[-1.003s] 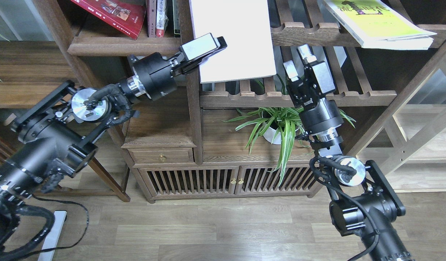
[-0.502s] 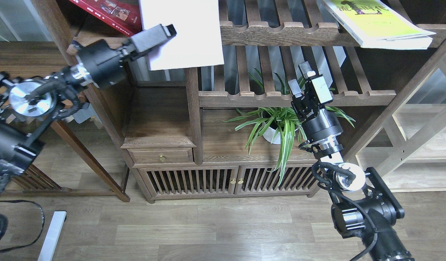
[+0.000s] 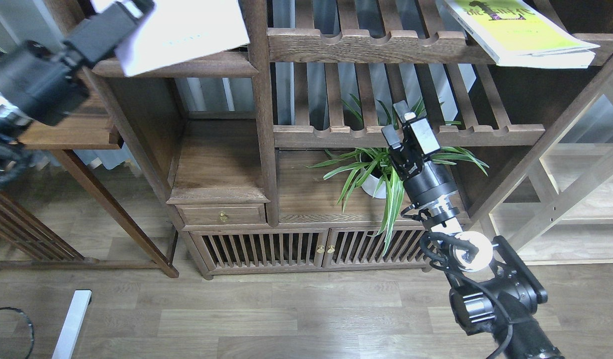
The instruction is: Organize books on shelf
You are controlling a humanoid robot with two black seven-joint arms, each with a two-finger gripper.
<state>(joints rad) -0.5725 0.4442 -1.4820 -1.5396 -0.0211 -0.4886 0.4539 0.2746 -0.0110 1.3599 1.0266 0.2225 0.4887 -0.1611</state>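
The dark-brown shelf (image 3: 221, 169) fills the middle of the head view. My left gripper (image 3: 131, 12) is at the top left, shut on the lower left corner of the plain white book (image 3: 186, 30), which hangs tilted over the upper left shelf board (image 3: 206, 67). The yellow-green book (image 3: 520, 30) lies flat on the top slatted rack (image 3: 386, 45) at the upper right, overhanging its front edge. My right gripper (image 3: 398, 119) is open and empty in front of the lower slatted rack (image 3: 336, 134). The dark red book is hidden or out of view.
A potted spider plant (image 3: 381, 174) stands on the board just left of my right wrist. A dark wooden table (image 3: 72, 134) stands at the left under my left arm. A pale wooden frame rack (image 3: 575, 189) is at the right. A small drawer (image 3: 221, 215) and slatted doors (image 3: 296, 247) are below.
My left arm has swung left and up, carrying the white book from the middle rack over to the upper left shelf board. My right arm has moved down.
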